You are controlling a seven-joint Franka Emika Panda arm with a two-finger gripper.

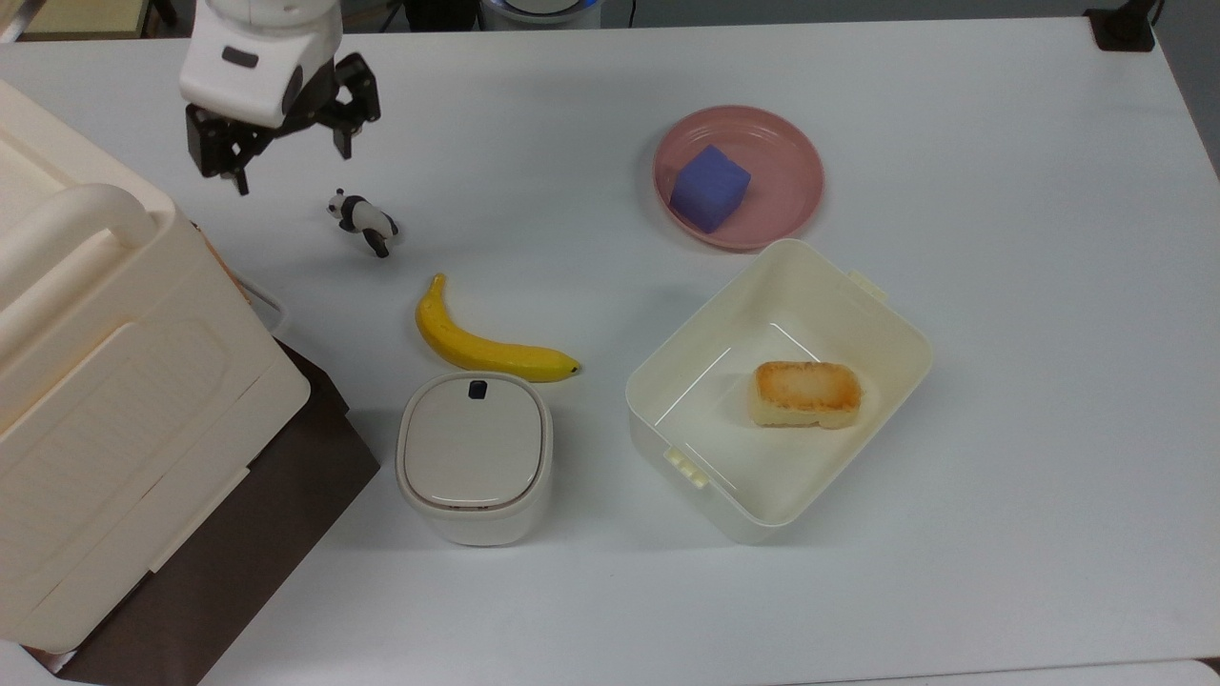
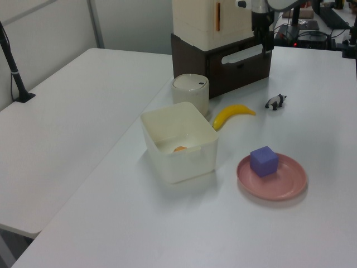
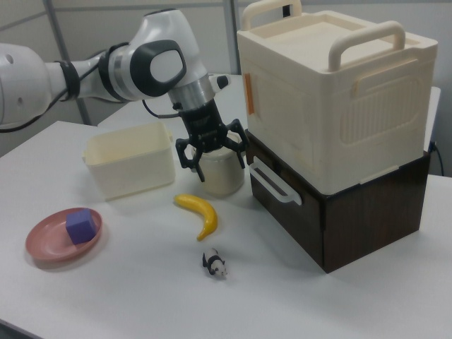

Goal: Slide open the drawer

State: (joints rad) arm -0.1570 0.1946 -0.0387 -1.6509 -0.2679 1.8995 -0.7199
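In the top view, the large cream box (image 1: 114, 400) sits at the far left on the dark brown drawer (image 1: 238, 534) unit, whose thin white loop handle (image 1: 270, 303) peeks out from under the box, below and slightly right of the jaws. The drawer looks closed, its front flush with the unit in the right view (image 3: 282, 205). The gripper (image 1: 284, 157) hangs over the white surface (image 1: 1001, 476) near the top left, jaws spread apart and holding nothing, pointing down just beside the box's upper corner. Just below and to the right of the jaws lies a small panda figure (image 1: 363, 221), close but apart from them. Further below is a banana (image 1: 481, 343), and beneath it a lidded cream canister (image 1: 474, 457), touching or nearly touching the banana's tip. Well to the right of the jaws stands a pink plate (image 1: 782, 191) carrying a purple cube (image 1: 709, 187), and below it an open cream tub (image 1: 667, 400) holding a piece of toasted bread (image 1: 806, 393). In the right view the jaws (image 3: 212, 150) hover in front of the canister, level with the drawer handle and just to the right view's left of it.
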